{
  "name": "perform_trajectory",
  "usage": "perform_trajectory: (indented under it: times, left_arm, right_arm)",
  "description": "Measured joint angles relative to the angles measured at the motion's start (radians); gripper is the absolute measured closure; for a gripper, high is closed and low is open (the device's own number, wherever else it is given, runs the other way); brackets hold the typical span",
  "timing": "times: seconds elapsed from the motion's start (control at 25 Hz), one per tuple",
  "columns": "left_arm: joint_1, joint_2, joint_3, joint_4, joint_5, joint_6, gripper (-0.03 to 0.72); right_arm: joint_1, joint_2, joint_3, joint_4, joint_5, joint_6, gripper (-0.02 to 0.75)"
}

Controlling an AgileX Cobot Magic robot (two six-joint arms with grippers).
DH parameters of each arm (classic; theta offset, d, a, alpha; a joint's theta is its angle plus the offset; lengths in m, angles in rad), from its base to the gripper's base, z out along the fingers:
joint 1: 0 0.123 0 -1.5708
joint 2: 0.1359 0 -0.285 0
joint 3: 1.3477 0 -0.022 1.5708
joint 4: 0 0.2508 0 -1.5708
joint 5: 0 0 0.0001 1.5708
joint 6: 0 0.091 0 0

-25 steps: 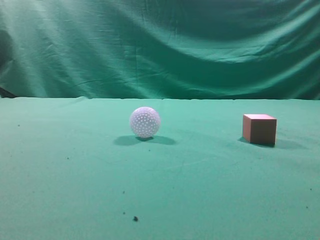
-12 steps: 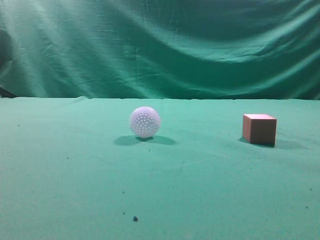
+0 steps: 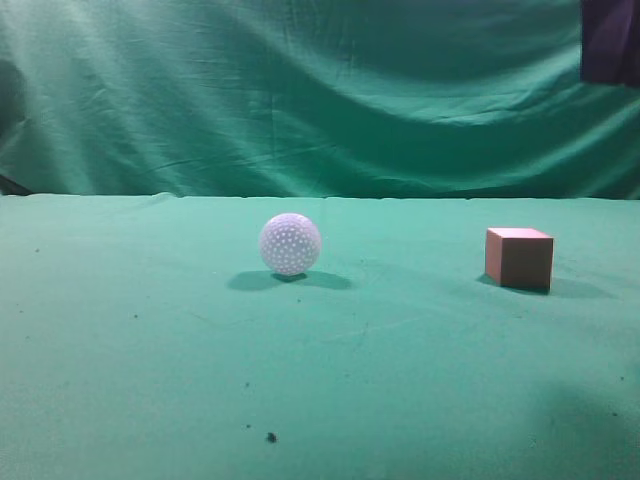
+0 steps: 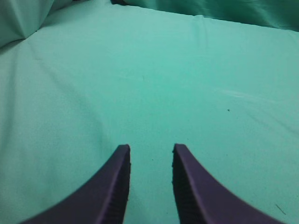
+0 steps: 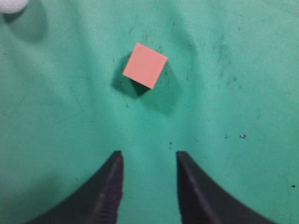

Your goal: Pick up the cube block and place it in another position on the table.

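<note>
Cube block, the reddish-brown object with a paler pinkish top face, rests on the green-covered table toward the right side of the exterior view, casting a small shadow to its right. We see a white dimpled ball standing well apart from it, nearer the middle of the table, with its own shadow beneath. A dark shape, partly cut off by the frame, hangs at the upper right corner of that view, above and behind the cube and clear of it; we cannot tell from this view which part of the arm it is. In the right wrist view we look almost straight down: the cube block appears as a pink square turned at an angle, lying ahead of the right end effector and roughly in line with the gap between its two dark fingers, not touching either. The fingers stand apart with bare cloth between them, so we read this end effector as open and holding nothing. An edge of the ball shows in the top left corner of that view. In the left wrist view, the left end effector likewise has its fingers spread, with only green cloth ahead, and grips nothing. A wrinkled green curtain forms the backdrop.
</note>
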Motion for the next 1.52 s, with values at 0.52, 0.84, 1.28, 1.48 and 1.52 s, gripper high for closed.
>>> perform_trajectory:
  times: [0.52,0.84,1.28,1.48,1.52]
  left_arm:
    - [0.000,0.000,0.000,0.000,0.000,0.000,0.426]
    - [0.000,0.000,0.000,0.000,0.000,0.000,0.426]
    - [0.000,0.000,0.000,0.000,0.000,0.000,0.426]
    - [0.000,0.000,0.000,0.000,0.000,0.000,0.426]
    - [0.000,0.000,0.000,0.000,0.000,0.000,0.426]
  right_arm:
    - [0.000,0.224,-0.022,0.026,-0.172,0.005,0.160]
    - [0.000,0.289,-0.024,0.023,-0.250,0.044,0.251]
    - [0.000,0.293,-0.294,-0.208,-0.088,0.207,0.518]
    - [-0.053,0.340,-0.488,-0.284,-0.072,0.259,0.518]
    - [-0.071,0.368,-0.522,-0.279,-0.057,0.259,0.518]
